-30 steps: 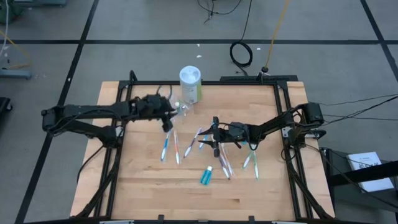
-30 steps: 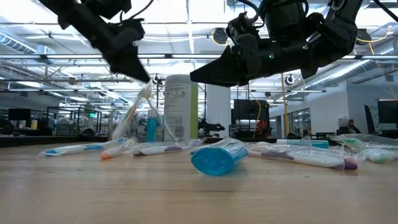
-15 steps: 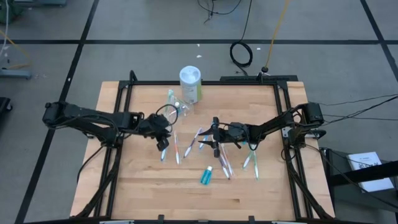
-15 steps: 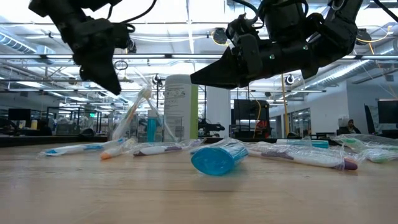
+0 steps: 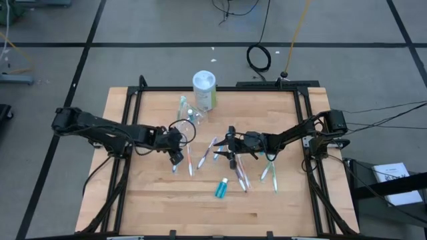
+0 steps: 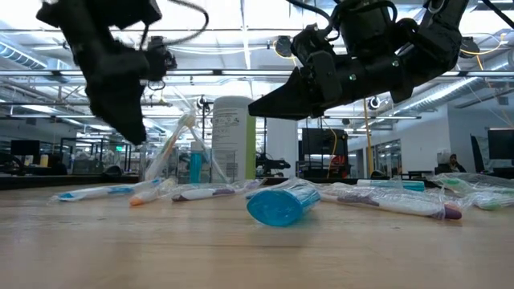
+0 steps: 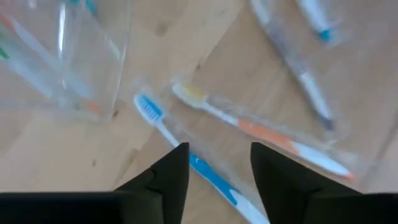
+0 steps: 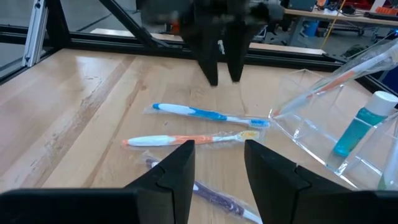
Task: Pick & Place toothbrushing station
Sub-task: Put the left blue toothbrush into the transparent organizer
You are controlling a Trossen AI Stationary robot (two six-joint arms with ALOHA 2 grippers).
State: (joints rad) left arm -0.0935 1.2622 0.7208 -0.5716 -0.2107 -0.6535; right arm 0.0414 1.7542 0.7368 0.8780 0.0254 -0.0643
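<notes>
Left wrist view: the left pincer [image 7: 214, 165], fingers spread and empty, hangs over a slim blue-handled toothbrush [image 7: 186, 155] in crinkly clear wrap on the pale wood bench [image 7: 186, 37]. Just beside it lies an orange-handled toothbrush [image 7: 261, 134]; ahead stands the clear plastic cup [image 7: 68, 56] holding brushes. Near the bench's middle, the right pincer [image 5: 227, 150] hovers parted, empty, over scattered brushes, a teal tube [image 5: 221, 189] nearby.

A large open-plan lab or industrial workspace is indicated by the exposed ceiling trusses [image 6: 241, 76] and monitors [image 6: 499, 148] seen far behind the wooden counter [image 5: 160, 200], and by cables [image 5: 259, 57] laid on the taped floor [image 5: 100, 27].
</notes>
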